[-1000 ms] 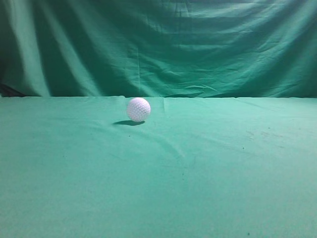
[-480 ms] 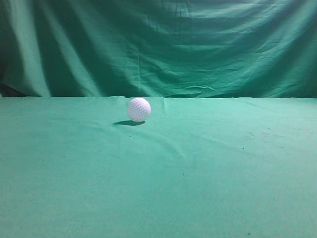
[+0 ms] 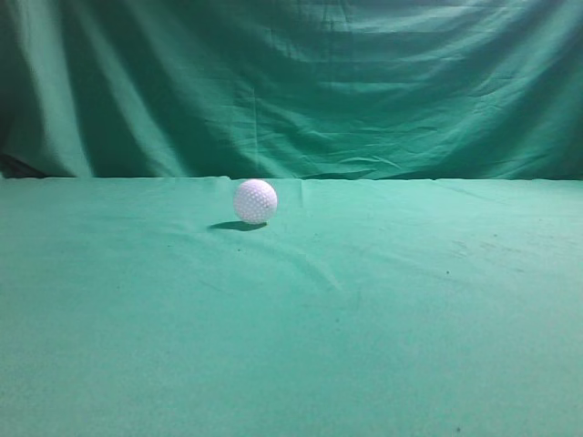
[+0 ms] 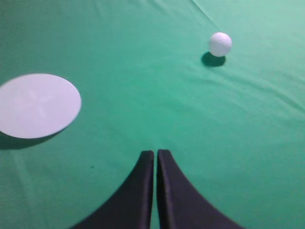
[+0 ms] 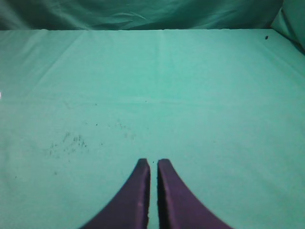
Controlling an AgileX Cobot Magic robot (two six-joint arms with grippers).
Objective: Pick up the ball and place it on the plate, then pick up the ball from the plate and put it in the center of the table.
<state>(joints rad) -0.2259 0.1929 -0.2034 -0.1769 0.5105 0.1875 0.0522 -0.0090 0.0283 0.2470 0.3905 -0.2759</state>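
Plate (image 4: 38, 105) cut by left edge; both tools' bases cut by bottom edges of wrist views.

A staged robot test setup, lab-like rather than a home: green cloth covers the table (image 3: 383, 346), and a draped green backdrop curtain (image 3: 364, 82) closes off everything behind it.

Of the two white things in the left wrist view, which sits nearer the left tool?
The plate, flat at the left; the ball lies farther off, upper right.
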